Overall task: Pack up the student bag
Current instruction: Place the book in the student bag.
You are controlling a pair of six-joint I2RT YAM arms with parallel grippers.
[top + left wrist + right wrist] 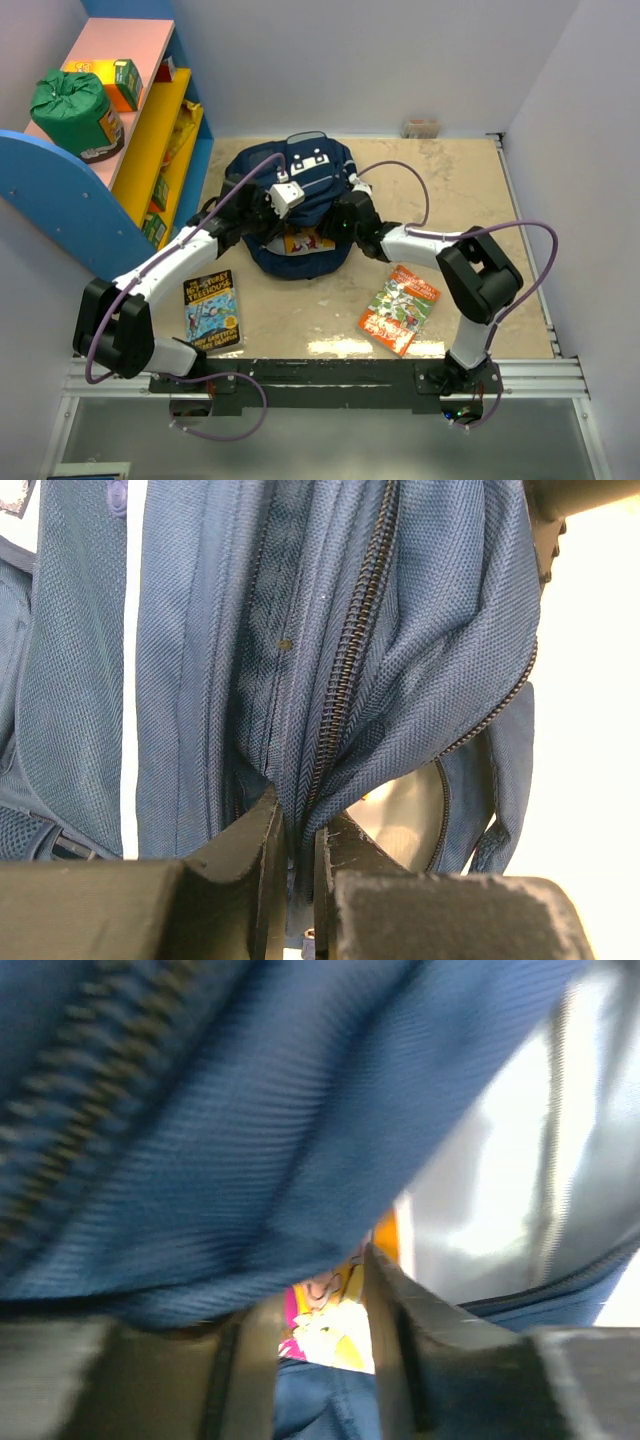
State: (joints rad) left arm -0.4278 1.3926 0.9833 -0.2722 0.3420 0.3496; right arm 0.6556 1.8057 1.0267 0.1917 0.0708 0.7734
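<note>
Student bag (320, 195), left tool (298, 832) pinching fabric

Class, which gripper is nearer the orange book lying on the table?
Right. The right gripper is at the backpack's mouth, just up-left of the orange book; the left gripper pinches the backpack's other side, farther away.

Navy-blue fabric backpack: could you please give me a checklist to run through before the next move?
1. Left gripper pinching navy-blue fabric backpack beside its zipper: ok.
2. Right gripper gripping the opening: not ok, jaws apart, view blurred.
3. Colourful book in the opening: ok.
4. Blue paperback book and orange-red paperback book packed: not ok, both lie on the table.
5. Opening wide enough for another book: cannot tell.
</note>
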